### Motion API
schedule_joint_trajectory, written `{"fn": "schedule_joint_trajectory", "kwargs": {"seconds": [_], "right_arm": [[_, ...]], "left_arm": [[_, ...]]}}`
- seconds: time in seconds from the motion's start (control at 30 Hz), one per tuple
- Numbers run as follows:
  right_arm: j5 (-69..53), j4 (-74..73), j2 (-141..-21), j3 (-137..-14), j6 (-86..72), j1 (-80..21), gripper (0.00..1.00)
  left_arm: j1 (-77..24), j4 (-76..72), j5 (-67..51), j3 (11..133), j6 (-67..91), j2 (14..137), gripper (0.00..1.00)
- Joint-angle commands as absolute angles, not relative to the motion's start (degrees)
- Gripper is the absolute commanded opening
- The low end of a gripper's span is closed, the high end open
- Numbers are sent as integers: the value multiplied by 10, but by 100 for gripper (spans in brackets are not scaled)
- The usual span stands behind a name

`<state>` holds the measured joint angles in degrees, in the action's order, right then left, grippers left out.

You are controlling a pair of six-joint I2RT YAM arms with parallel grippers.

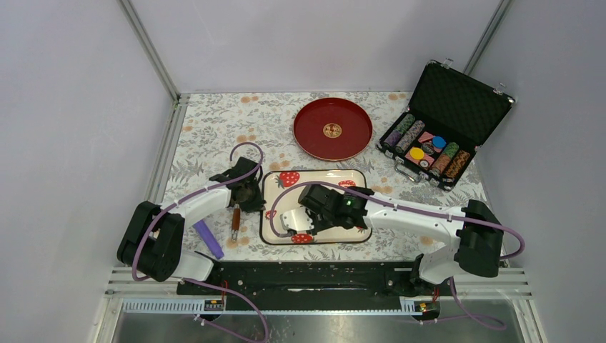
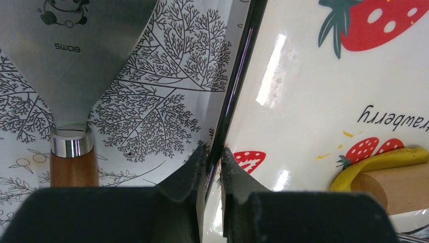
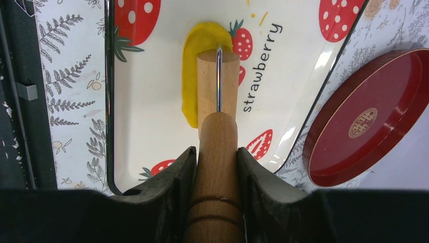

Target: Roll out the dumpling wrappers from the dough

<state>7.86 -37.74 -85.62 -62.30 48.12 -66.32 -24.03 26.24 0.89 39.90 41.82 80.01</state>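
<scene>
The dough (image 3: 191, 66) is a flattened yellow patch on the strawberry-print tray (image 3: 146, 101), lying partly under the wooden roller (image 3: 217, 81). My right gripper (image 3: 216, 152) is shut on the rolling pin's handle over the tray (image 1: 314, 172). In the left wrist view the dough (image 2: 379, 162) shows around the roller's end (image 2: 399, 185). My left gripper (image 2: 213, 154) is shut on the tray's black left rim (image 2: 243, 61), one finger on each side. In the top view the right gripper (image 1: 314, 214) hides the dough, and the left gripper (image 1: 251, 194) sits at the tray's left edge. The dumpling wrappers are out of view.
A metal scraper with a wooden handle (image 1: 235, 214) (image 2: 71, 45) and a purple stick (image 1: 209, 238) lie left of the tray. A round red plate (image 1: 333, 128) (image 3: 369, 121) sits behind it. An open poker chip case (image 1: 439, 136) stands at the back right.
</scene>
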Motion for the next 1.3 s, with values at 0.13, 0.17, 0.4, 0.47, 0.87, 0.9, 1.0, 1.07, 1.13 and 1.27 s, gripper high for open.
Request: {"fn": "schedule_joint_trajectory", "kwargs": {"seconds": [0.13, 0.17, 0.4, 0.47, 0.87, 0.9, 1.0, 1.07, 1.13, 1.27], "right_arm": [[-88, -445, -973, -566, 445, -639, 0], [-90, -444, -975, -567, 445, -638, 0], [-91, -441, -986, -573, 446, -628, 0], [-89, -440, -989, -574, 446, -624, 0], [-93, -429, -997, -577, 454, -598, 0], [-94, -428, -999, -578, 455, -597, 0], [-99, -420, -1001, -579, 453, -593, 0], [-103, -416, -1005, -582, 453, -590, 0], [-103, -415, -1009, -587, 452, -588, 0], [-102, -408, -1012, -590, 452, -579, 0]], "left_arm": [[-235, 321, 101, 386, 406, 822, 0], [-236, 321, 101, 386, 406, 822, 0], [-236, 322, 101, 386, 406, 822, 0], [-236, 322, 101, 386, 406, 822, 0], [-236, 322, 102, 386, 407, 822, 0], [-236, 322, 101, 386, 407, 822, 0], [-236, 322, 102, 386, 407, 822, 0], [-236, 322, 101, 386, 407, 822, 0], [-236, 322, 102, 386, 407, 822, 0], [-236, 322, 101, 386, 407, 822, 0]]}}
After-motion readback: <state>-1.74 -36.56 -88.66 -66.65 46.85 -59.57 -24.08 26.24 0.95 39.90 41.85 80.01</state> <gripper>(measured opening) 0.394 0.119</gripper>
